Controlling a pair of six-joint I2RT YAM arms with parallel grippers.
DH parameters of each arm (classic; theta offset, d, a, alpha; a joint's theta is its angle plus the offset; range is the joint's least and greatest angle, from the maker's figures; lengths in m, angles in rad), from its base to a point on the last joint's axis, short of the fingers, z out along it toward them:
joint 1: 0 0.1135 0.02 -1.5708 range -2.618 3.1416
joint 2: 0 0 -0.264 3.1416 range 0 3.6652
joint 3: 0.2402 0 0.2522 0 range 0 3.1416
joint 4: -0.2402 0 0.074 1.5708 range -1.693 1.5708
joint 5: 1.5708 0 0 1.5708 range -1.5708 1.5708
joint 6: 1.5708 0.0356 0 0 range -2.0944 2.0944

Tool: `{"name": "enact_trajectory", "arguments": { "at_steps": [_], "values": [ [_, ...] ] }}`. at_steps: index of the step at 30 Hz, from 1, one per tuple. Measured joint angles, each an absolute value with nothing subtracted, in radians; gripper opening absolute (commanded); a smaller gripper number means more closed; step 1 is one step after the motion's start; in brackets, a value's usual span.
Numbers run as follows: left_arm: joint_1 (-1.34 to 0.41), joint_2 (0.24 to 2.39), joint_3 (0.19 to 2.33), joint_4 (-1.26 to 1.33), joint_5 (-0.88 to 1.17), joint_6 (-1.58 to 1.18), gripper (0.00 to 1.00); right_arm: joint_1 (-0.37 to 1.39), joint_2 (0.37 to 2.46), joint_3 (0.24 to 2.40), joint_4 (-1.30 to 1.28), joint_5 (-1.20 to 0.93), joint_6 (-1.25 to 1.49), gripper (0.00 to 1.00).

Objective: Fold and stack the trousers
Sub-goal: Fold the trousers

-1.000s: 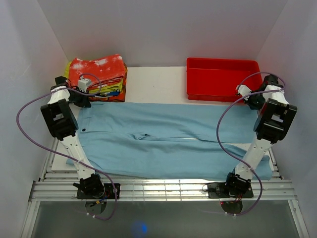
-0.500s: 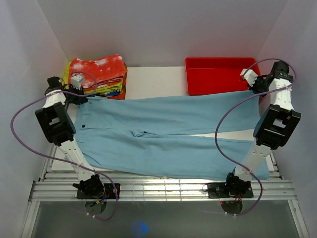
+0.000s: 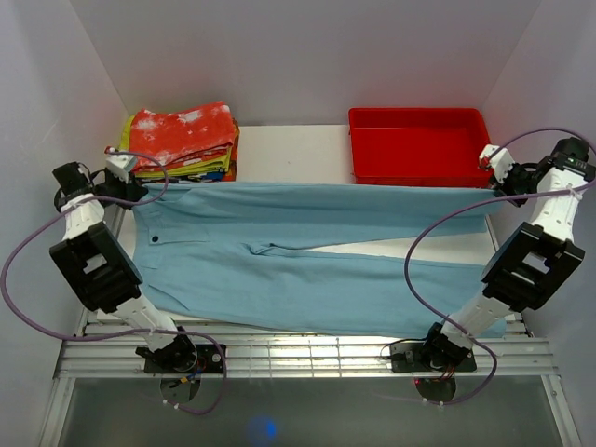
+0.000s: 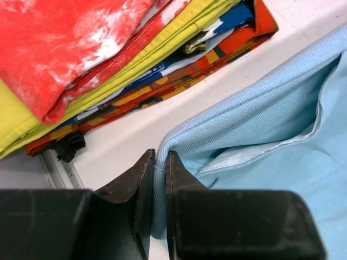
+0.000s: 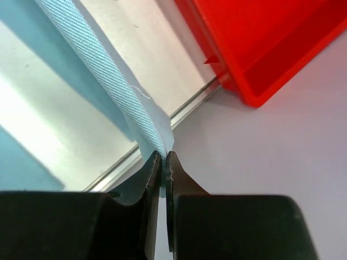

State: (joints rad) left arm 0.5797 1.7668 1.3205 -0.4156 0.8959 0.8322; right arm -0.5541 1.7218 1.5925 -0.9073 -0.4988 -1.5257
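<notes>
Pinching 1 pr trousers [image 3: 307, 279] w/ 2 tools: L tool [image 4: 160, 157] at waist, R tool [image 5: 163, 155] at hem.

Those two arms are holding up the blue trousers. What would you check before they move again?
1. The left pincer is shut on the trousers at the waist corner: ok.
2. The right pincer is shut on a leg end: ok.
3. Far edge stretched straight between both: ok.
4. Fabric apart from the folded stack: ok.
5. Fabric clear of the red bin: cannot tell.
</notes>
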Motion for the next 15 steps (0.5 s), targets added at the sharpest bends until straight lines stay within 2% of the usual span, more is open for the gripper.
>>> {"name": "enact_trajectory", "arguments": {
  "at_steps": [4, 8, 15],
  "values": [
    [0.647, 1.653, 1.226, -0.422, 0.985, 0.874, 0.00, -0.638, 1.662, 1.565, -1.023, -0.560, -1.611, 0.08],
    [0.732, 1.518, 1.159, -0.512, 1.066, 0.987, 0.00, -0.746, 1.512, 1.453, -1.122, -0.588, -1.749, 0.08],
    [0.957, 1.408, 1.083, -0.939, 1.093, 1.471, 0.00, -0.977, 1.324, 1.143, -1.245, -0.523, -1.920, 0.08]
  ]
}}
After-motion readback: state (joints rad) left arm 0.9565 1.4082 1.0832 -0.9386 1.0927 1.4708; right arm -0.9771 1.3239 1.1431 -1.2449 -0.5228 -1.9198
